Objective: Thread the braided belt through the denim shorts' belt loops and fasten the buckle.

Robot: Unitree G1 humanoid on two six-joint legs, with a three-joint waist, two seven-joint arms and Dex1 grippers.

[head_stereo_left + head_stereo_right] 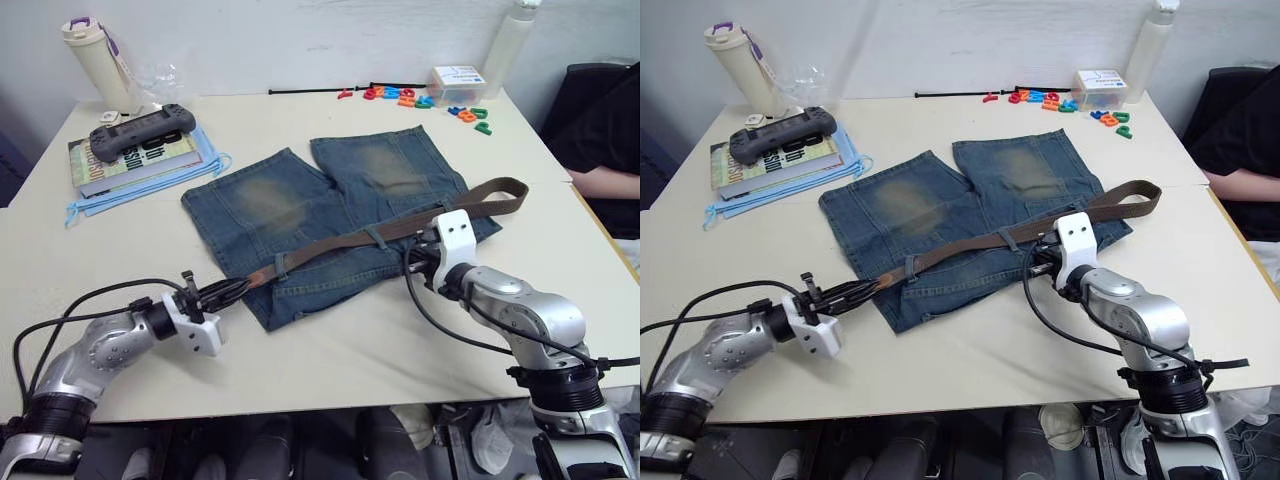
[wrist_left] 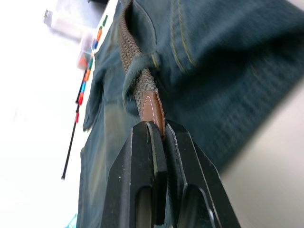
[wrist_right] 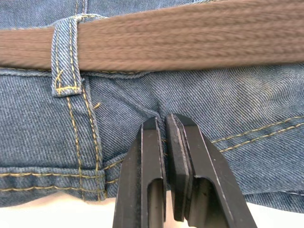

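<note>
Near the front-left part of the surface (image 1: 330, 350), the left end effector (image 1: 236, 287) is closed on the leather-tipped end of the braided belt (image 1: 330, 243); in the left wrist view the two black fingers (image 2: 142, 166) pinch the stitched brown tip between them, just off the left corner of the denim shorts (image 1: 300, 215). From that grip the belt runs up and to the right along the waistband, which faces the front edge of the surface, while the legs with their yellowish worn patches point toward the back edge. The strap passes under one of the belt loops (image 1: 281, 266) close to the left end effector and under another further right along the waistband. To the right of that loop, the right end effector (image 1: 416, 246) rests at the waistband with its fingers (image 3: 149, 156) closed on a pinched fold of the denim; in the right wrist view their tips pinch the denim just beside the belt, which crosses ahead of them without being gripped. Past the right end effector, the belt continues off the right side of the shorts and curls back in a bend near the right edge of the surface.
</note>
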